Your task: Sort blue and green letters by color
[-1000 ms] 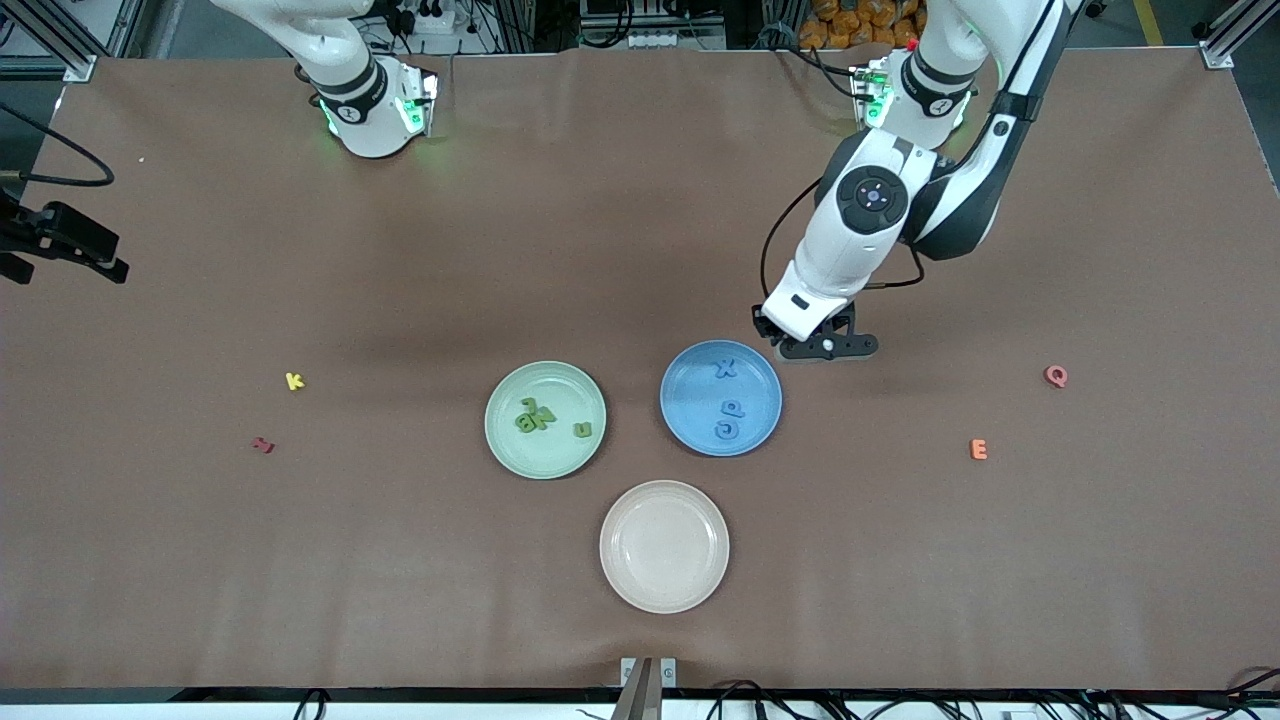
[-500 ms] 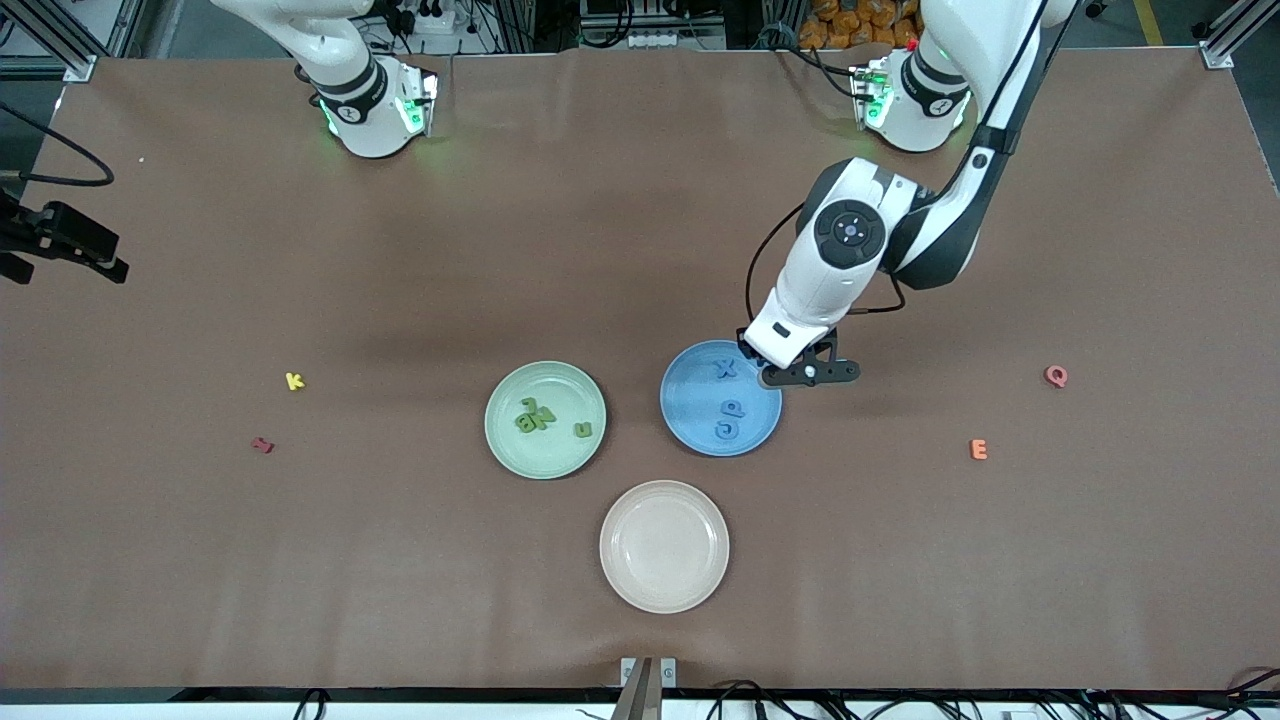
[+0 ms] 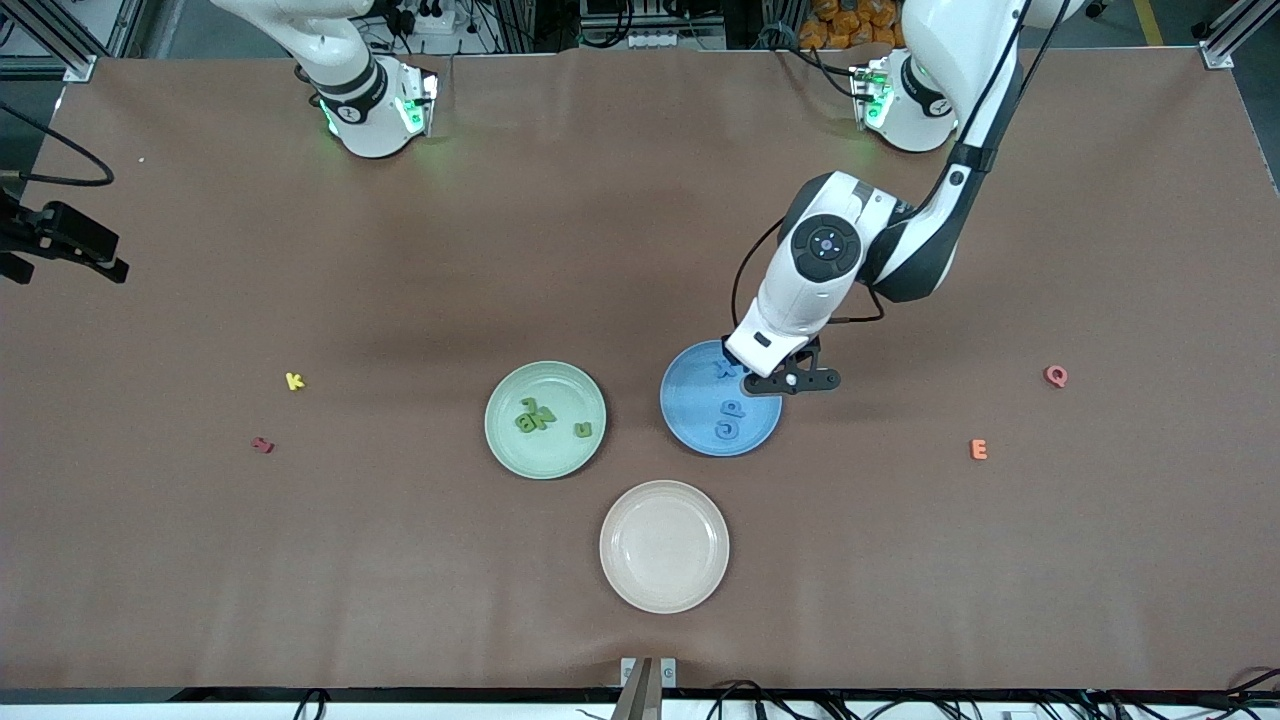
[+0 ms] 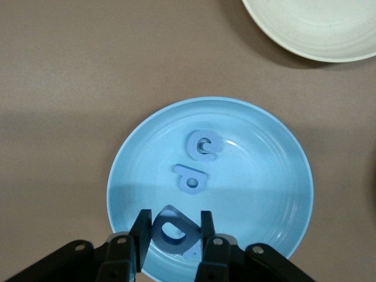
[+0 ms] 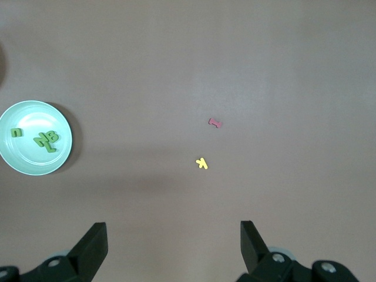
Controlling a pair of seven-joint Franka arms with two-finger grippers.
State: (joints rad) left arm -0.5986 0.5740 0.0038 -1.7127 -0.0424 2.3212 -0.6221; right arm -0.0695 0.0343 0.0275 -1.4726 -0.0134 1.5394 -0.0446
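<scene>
Left fingers point(image 4: 207, 232): closed partway on the blue D point(image 4: 171, 231), one pad on each side of it.
Left gripper point(image 3: 768, 378): over the blue plate point(image 3: 693, 415), above its rim toward the robots; D held up off the dish.
Right fingers point(image 5: 92, 245): spread wide, nothing between them.
Right gripper point(image 5: 170, 249): waits high over bare table at the right arm's end; fingers show at the left edge of the front view.
Blue plate, contents: X point(image 3: 725, 368) partly hidden under the left gripper, P point(image 3: 734, 408), G point(image 3: 726, 430) nearest the camera. P and G lie just beside each other, flat.
Green plate point(image 3: 545, 460): beside the blue plate, toward the right arm's end. Holds B point(image 3: 526, 422) and N point(image 3: 543, 417) bunched with one hook piece point(image 3: 529, 404), touching or overlapping; second hook piece point(image 3: 582, 430) lies apart in the same dish.
Cream plate point(image 3: 664, 588): nearer the camera than both, between them, bare.
Strays, right arm's end: yellow K point(image 3: 294, 381), dark red letter point(image 3: 262, 445), both on the table, well apart from the plates.
Strays, left arm's end: pink-red Q point(image 3: 1055, 376), orange E point(image 3: 979, 449), on the table.
In the way: the left wrist covers the blue plate's rim and part of X in the front view.
</scene>
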